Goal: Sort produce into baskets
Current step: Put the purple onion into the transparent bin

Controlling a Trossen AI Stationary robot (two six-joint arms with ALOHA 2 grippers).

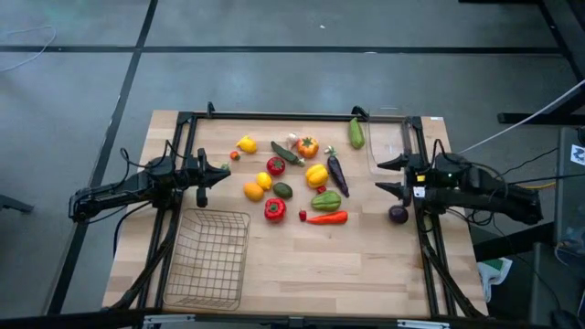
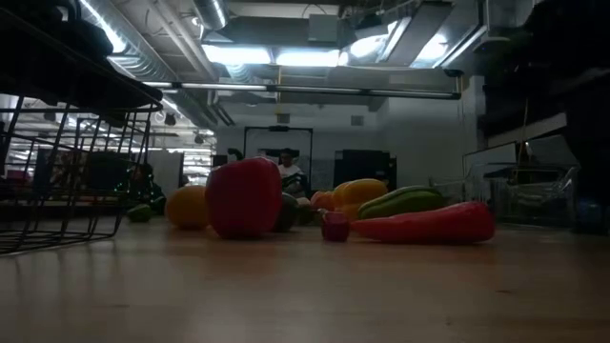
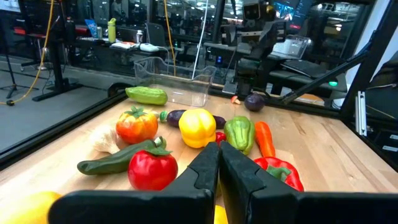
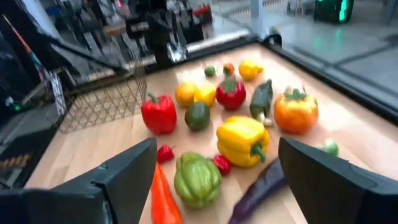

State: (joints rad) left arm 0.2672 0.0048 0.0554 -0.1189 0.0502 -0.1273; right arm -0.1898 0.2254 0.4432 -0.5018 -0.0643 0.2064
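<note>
1. The left gripper (image 1: pixel 227 175) hangs near the left edge of the table (image 1: pixel 366 265), its fingers (image 3: pixel 208 171) pressed together with nothing between them, pointing toward the produce.
2. The right gripper (image 1: pixel 379 176) hangs near the right edge of the table, its fingers (image 4: pixel 127 171) spread wide apart and empty, also facing the produce.
3. The produce lies scattered around the middle of the table, between the two grippers.
4. In the scatter are a red pepper (image 1: pixel 274 209), a yellow pepper (image 1: pixel 316 175), a green pepper (image 1: pixel 326 201), an orange tomato-like piece (image 1: pixel 307 146), a long purple eggplant (image 1: pixel 337 174), a dark green cucumber (image 1: pixel 285 153) and an orange-red carrot (image 1: pixel 327 217).
5. A round dark purple piece (image 1: pixel 398 214) sits apart from the rest, close to the right edge, just beside the right gripper's arm.
6. A light green cucumber (image 1: pixel 356 133) lies toward the far edge, just beside the clear plastic bin (image 1: pixel 386 146).
7. The clear plastic bin stands near the far right corner; nothing lies in it.
8. The wire-mesh basket (image 1: pixel 208 260) sits by the near left corner, close to the nearest produce, with only table showing through its grid.
</note>
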